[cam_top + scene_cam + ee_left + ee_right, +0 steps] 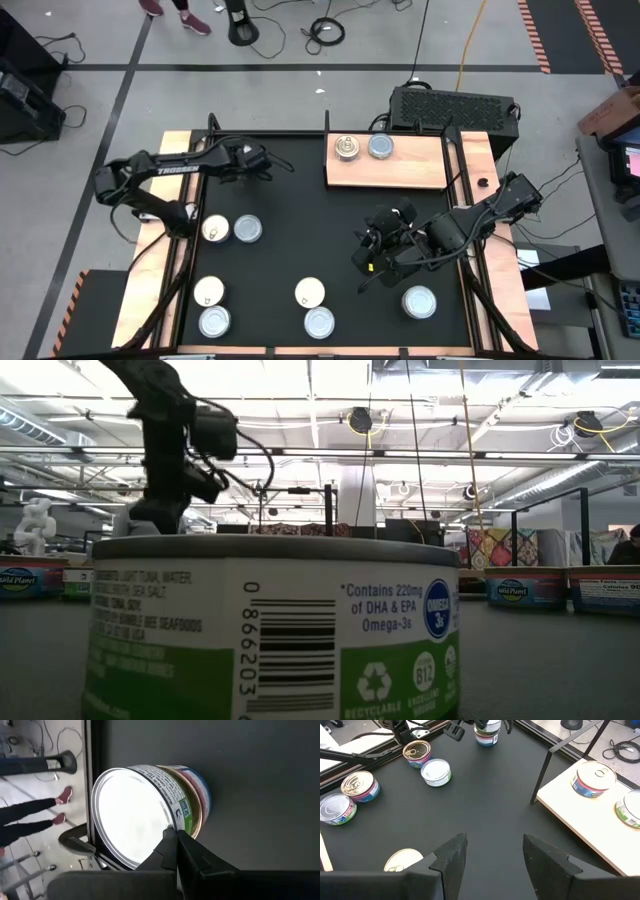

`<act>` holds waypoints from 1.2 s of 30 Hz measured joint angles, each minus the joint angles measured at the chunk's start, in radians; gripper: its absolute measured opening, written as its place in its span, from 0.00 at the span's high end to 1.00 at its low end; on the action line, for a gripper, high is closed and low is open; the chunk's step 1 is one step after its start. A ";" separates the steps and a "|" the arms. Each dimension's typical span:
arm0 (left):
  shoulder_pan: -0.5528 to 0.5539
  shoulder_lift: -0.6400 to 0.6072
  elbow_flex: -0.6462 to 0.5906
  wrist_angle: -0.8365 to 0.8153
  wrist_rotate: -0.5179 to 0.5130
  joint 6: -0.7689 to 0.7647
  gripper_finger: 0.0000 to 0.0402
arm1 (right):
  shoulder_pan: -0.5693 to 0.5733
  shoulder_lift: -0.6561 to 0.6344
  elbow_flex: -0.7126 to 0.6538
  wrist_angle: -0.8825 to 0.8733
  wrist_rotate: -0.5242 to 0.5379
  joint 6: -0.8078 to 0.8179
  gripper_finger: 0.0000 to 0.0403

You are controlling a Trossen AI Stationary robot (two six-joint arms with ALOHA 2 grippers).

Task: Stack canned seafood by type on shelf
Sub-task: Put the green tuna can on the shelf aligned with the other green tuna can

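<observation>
Your shelf (400, 172) carries two tins (362, 148); eight remain on the desk (300, 230). Left hand (175, 851) is clamped on a green-labelled tin (145, 815) held aloft. Right hand (494, 852) hovers open, empty.

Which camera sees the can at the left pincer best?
The left wrist view: the can fills it, silver top and label clear, with the left pincer shut on its rim. The right wrist view shows it small, far off. The high and low views show only the arm there.
</observation>
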 joint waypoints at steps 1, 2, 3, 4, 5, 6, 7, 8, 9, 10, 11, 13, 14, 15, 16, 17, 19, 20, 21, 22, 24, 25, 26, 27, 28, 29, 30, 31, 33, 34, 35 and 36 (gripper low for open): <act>-0.013 -0.017 0.000 -0.017 0.000 -0.015 1.00 | 0.000 0.000 0.000 0.000 0.000 -0.002 0.54; -0.026 -0.032 0.001 -0.033 -0.001 -0.028 1.00 | 0.000 0.000 0.000 0.000 0.000 -0.004 0.54; -0.042 -0.047 0.001 -0.049 -0.001 -0.042 1.00 | -0.001 0.000 0.000 0.000 0.001 -0.005 0.54; -0.058 -0.061 0.001 -0.064 -0.001 -0.056 1.00 | -0.002 0.000 0.000 0.000 0.001 -0.005 0.54; -0.076 -0.074 0.002 -0.082 0.000 -0.075 1.00 | -0.002 0.000 0.000 0.000 0.001 -0.005 0.54; -0.094 -0.084 0.007 -0.105 0.005 -0.096 1.00 | -0.003 0.000 0.000 0.000 0.001 -0.005 0.54; -0.113 -0.091 0.014 -0.128 0.014 -0.120 1.00 | -0.003 0.000 0.000 0.000 0.002 -0.006 0.54; -0.134 -0.096 0.024 -0.147 0.027 -0.146 1.00 | -0.003 0.000 0.000 0.000 0.002 -0.012 0.54; -0.157 -0.099 0.036 -0.164 0.039 -0.170 1.00 | -0.003 0.000 0.000 0.000 0.002 -0.018 0.54; -0.184 -0.099 0.051 -0.179 0.054 -0.193 1.00 | -0.003 0.000 0.000 -0.002 0.002 -0.020 0.54; -0.211 -0.099 0.066 -0.192 0.069 -0.216 1.00 | -0.002 0.000 0.000 -0.007 0.002 -0.020 0.54; -0.268 -0.097 0.100 -0.205 0.097 -0.259 1.00 | -0.003 0.000 0.000 -0.021 0.002 -0.019 0.54; -0.298 -0.092 0.118 -0.208 0.104 -0.282 1.00 | -0.003 -0.001 0.000 -0.032 0.003 -0.014 0.54; -0.332 -0.086 0.136 -0.207 0.111 -0.303 1.00 | -0.003 -0.004 0.000 -0.052 0.002 -0.004 0.54; -0.364 -0.078 0.155 -0.206 0.121 -0.321 1.00 | -0.003 -0.006 0.000 -0.071 0.002 0.008 0.54; -0.395 -0.069 0.174 -0.206 0.133 -0.337 1.00 | -0.004 -0.008 0.000 -0.086 0.005 0.019 0.54; -0.457 -0.049 0.214 -0.208 0.145 -0.364 1.00 | -0.004 -0.016 0.000 -0.127 0.026 0.047 0.54; -0.486 -0.036 0.235 -0.208 0.151 -0.377 1.00 | -0.004 -0.019 0.000 -0.150 0.036 0.063 0.54; -0.514 -0.021 0.257 -0.206 0.158 -0.386 1.00 | -0.004 -0.024 0.000 -0.164 0.041 0.080 0.54; -0.540 -0.003 0.280 -0.203 0.161 -0.387 1.00 | -0.004 -0.031 0.000 -0.180 0.046 0.101 0.54; -0.586 0.038 0.330 -0.194 0.161 -0.387 1.00 | -0.005 -0.047 0.000 -0.210 0.050 0.135 0.54; -0.605 0.060 0.359 -0.183 0.161 -0.386 1.00 | -0.009 -0.055 0.000 -0.219 0.052 0.153 0.54; -0.622 0.086 0.391 -0.172 0.161 -0.385 1.00 | -0.013 -0.062 0.000 -0.228 0.051 0.168 0.54; -0.636 0.113 0.423 -0.157 0.161 -0.381 1.00 | -0.017 -0.068 0.000 -0.236 0.051 0.180 0.54; -0.648 0.141 0.458 -0.142 0.161 -0.371 1.00 | -0.020 -0.075 0.000 -0.243 0.051 0.189 0.54; -0.655 0.172 0.492 -0.129 0.161 -0.354 1.00 | -0.024 -0.081 0.000 -0.250 0.051 0.193 0.54; -0.661 0.203 0.528 -0.119 0.160 -0.335 1.00 | -0.028 -0.088 0.000 -0.257 0.049 0.192 0.54; -0.666 0.237 0.565 -0.107 0.158 -0.312 1.00 | -0.032 -0.096 0.000 -0.263 0.048 0.192 0.54; -0.669 0.305 0.645 -0.085 0.152 -0.268 1.00 | -0.039 -0.113 0.000 -0.291 0.043 0.192 0.54; -0.669 0.340 0.686 -0.074 0.151 -0.247 1.00 | -0.042 -0.121 0.000 -0.305 0.036 0.191 0.54; -0.669 0.376 0.730 -0.066 0.150 -0.224 1.00 | -0.045 -0.131 0.000 -0.312 0.024 0.191 0.54; -0.668 0.413 0.774 -0.061 0.148 -0.200 1.00 | -0.048 -0.140 0.000 -0.310 0.017 0.181 0.54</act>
